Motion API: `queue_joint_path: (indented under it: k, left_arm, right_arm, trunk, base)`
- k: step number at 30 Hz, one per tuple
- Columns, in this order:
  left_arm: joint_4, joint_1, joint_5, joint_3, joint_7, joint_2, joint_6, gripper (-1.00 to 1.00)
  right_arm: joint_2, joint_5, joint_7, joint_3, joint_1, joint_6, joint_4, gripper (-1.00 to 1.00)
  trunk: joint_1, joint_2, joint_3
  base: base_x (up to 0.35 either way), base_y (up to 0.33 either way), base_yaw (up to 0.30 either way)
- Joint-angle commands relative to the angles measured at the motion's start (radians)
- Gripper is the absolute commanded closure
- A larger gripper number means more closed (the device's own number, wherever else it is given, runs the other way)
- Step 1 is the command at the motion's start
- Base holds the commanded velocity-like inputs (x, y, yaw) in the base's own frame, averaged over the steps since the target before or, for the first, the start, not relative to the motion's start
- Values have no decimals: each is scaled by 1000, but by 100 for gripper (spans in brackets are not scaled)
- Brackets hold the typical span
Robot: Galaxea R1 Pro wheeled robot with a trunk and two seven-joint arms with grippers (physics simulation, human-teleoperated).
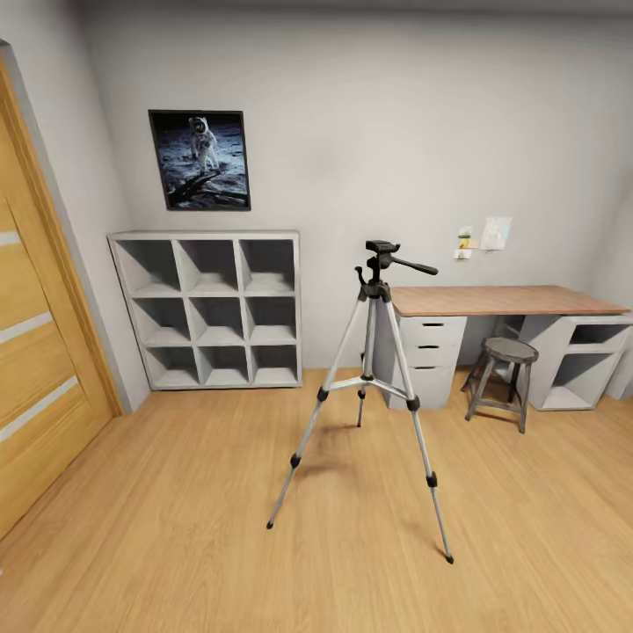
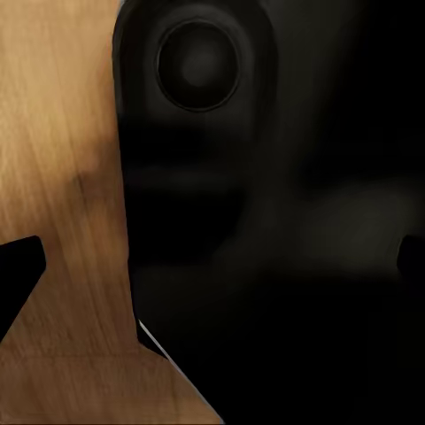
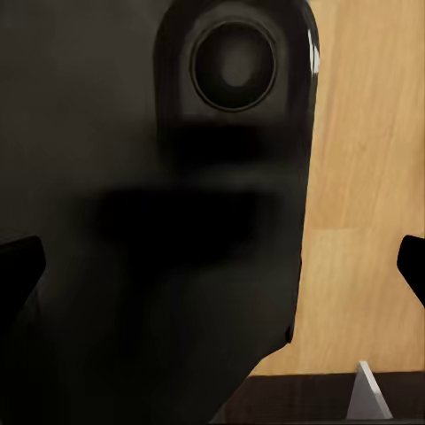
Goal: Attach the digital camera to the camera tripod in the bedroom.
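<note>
Two end effectors, left (image 2: 212, 266) and right (image 3: 212, 266), show dark fingertips spread wide, released, over plank floor (image 1: 176, 527). Beyond, the camera tripod (image 1: 374, 387) stands mid-room at twelve o'clock, head bare. Farther, cube shelves (image 1: 211, 308) at eleven, bench (image 1: 501, 301) and stool (image 1: 503, 374) at one.

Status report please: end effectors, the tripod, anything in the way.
Both end effectors open, holding nothing. Tripod upright on the wood floor, head bare. Path to it looks clear; stool and desk stand behind.
</note>
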Motion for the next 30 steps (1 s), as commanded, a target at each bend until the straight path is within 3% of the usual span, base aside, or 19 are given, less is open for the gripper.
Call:
queue_joint_path:
  k: [1, 8, 13, 23, 30]
  left_arm:
    - [0, 0, 0, 0, 0, 0, 0, -100]
    - [-11, 2, 12, 10, -2, -2, -10, -100]
    - [-33, 3, 40, 31, -2, -2, -18, -100]
    - [-37, 3, 96, 35, -2, -2, -20, -100]
    - [-37, 3, 99, 35, -2, -2, -20, -100]
  right_arm:
    - [0, 0, 0, 0, 0, 0, 0, -100]
    - [-7, 9, -3, 3, -14, -4, -4, -100]
    - [-8, 10, -2, 4, -14, -24, -24, -100]
    - [-9, 9, -2, 4, -14, -29, -27, -100]
    - [-8, 10, -2, 5, -14, -29, -28, -100]
  trunk:
    - [0, 0, 0]
    - [0, 0, 0]
    - [0, 0, 0]
    - [0, 0, 0]
    - [0, 0, 0]
  base:
    - [0, 0, 0]
    - [0, 0, 0]
    - [0, 0, 0]
    - [0, 0, 0]
    - [0, 0, 0]
